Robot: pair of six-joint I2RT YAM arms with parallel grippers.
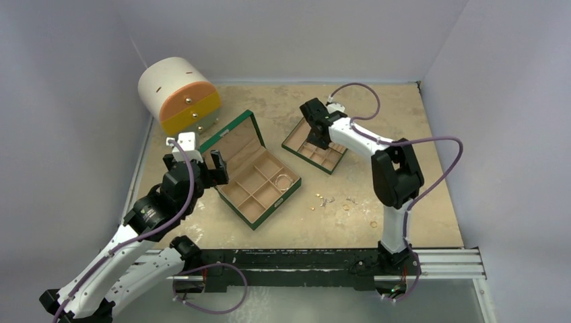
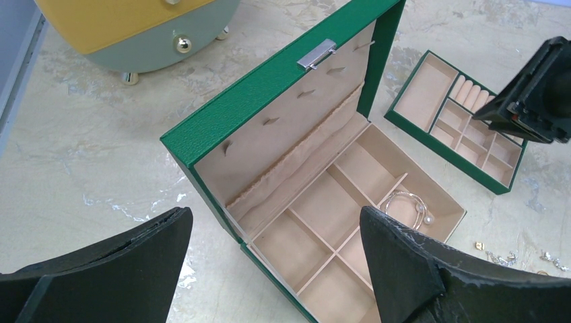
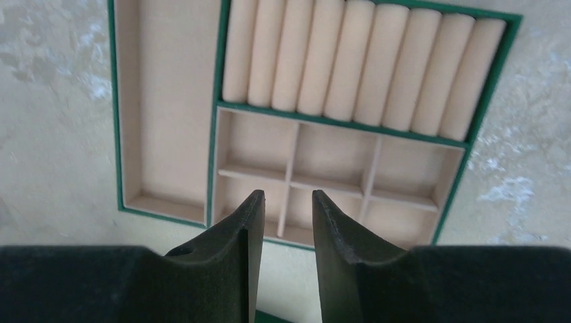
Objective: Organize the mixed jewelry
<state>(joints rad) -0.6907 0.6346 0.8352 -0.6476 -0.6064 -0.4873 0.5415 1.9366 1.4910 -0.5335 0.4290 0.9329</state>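
Several tiny gold and silver pieces of the mixed jewelry (image 1: 322, 200) lie loose on the tan table right of the open green jewelry box (image 1: 237, 128); a few also show in the left wrist view (image 2: 481, 245). The thin silvery hoop (image 1: 285, 180) lies in the box's far right compartment and shows in the left wrist view (image 2: 406, 200). My left gripper (image 1: 202, 165) is wide open and empty above the box's left edge (image 2: 276, 214). My right gripper (image 1: 316, 131) hovers over the separate green tray (image 1: 291, 138), jaws a narrow gap apart with nothing between them (image 3: 286, 196).
The tray's rim (image 3: 217, 134) frames a row of tan ring rolls (image 3: 363, 60), small square cells and one long cell. A round white, orange and yellow cabinet (image 1: 178, 94) stands at the back left. Grey walls enclose the table; a metal rail runs along the near edge.
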